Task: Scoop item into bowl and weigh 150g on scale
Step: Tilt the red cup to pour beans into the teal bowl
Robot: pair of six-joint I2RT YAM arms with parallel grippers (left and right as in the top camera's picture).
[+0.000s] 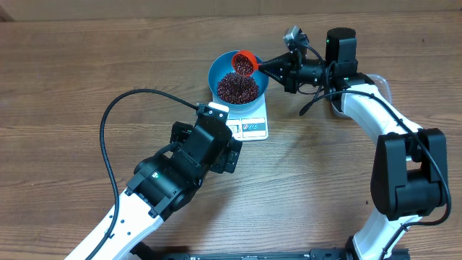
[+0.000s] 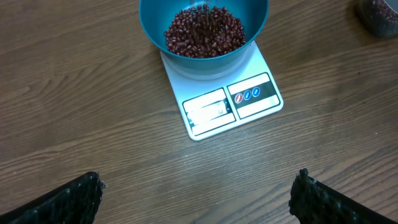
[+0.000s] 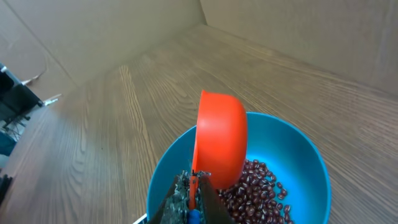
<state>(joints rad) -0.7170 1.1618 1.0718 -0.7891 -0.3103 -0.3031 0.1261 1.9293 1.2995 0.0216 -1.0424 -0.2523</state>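
Overhead, the right gripper (image 1: 273, 67) pinches an orange scoop (image 1: 244, 63) tipped over the blue bowl (image 1: 214, 72) of beans (image 1: 238, 88) on the scale (image 1: 254, 127), while the left gripper (image 2: 199, 190) has its jaws spread nearby.

A brown, wood-grained worktop (image 1: 65, 79) is seen in all views, and it is bordered at its far edge by a plain cardboard wall (image 3: 93, 37) whose panels meet in a corner. An orange-red scoop (image 3: 221, 140) is seen raised above the worktop and tipped steeply on its side, so that only its smooth rounded back is shown in the right wrist view. A clear plastic tub (image 2: 379, 15) with dark contents is set on the worktop off to the right and is cut off by the picture's edge in the left wrist view.
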